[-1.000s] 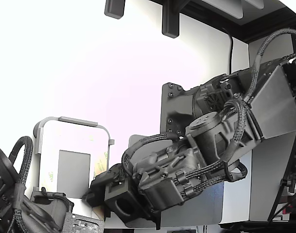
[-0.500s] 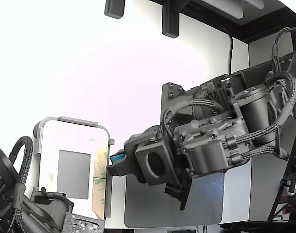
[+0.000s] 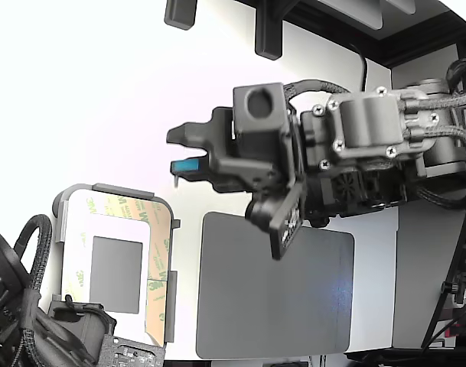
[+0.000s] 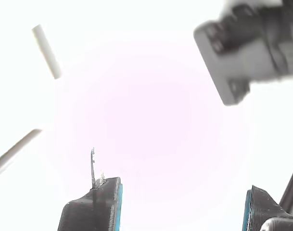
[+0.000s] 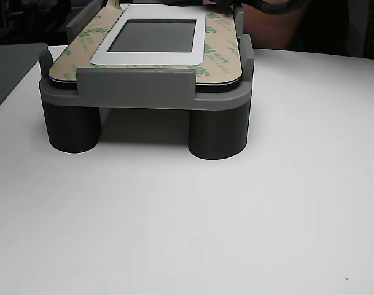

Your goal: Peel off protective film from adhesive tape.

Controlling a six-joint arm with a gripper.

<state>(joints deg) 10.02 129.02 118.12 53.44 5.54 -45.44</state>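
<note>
The white rounded panel (image 3: 150,229) lies in a grey fixture (image 3: 114,189) at the exterior view's lower left. Pale yellow protective film (image 3: 158,256) with green logos lines the adhesive tape along the panel's edges, around a grey rectangular patch (image 3: 116,274). The other view shows the film (image 5: 221,46) lying flat along both long sides of the panel (image 5: 148,58). My gripper (image 3: 180,151) hangs high above the panel's right side, apart from it. Its jaws stand wide apart in the wrist view (image 4: 177,192), with nothing between them. A tiny thin sliver (image 4: 93,166) sticks up from one fingertip.
A large grey pad (image 3: 275,287) lies right of the fixture in the exterior view. A second dark arm (image 3: 18,306) sits at the lower left by the fixture. The fixture (image 5: 144,92) stands on round legs on a white table (image 5: 236,215).
My arm has swung up from low beside the panel's right edge to high above it, and the wrist has turned. The panel's right edge and its film now show fully.
</note>
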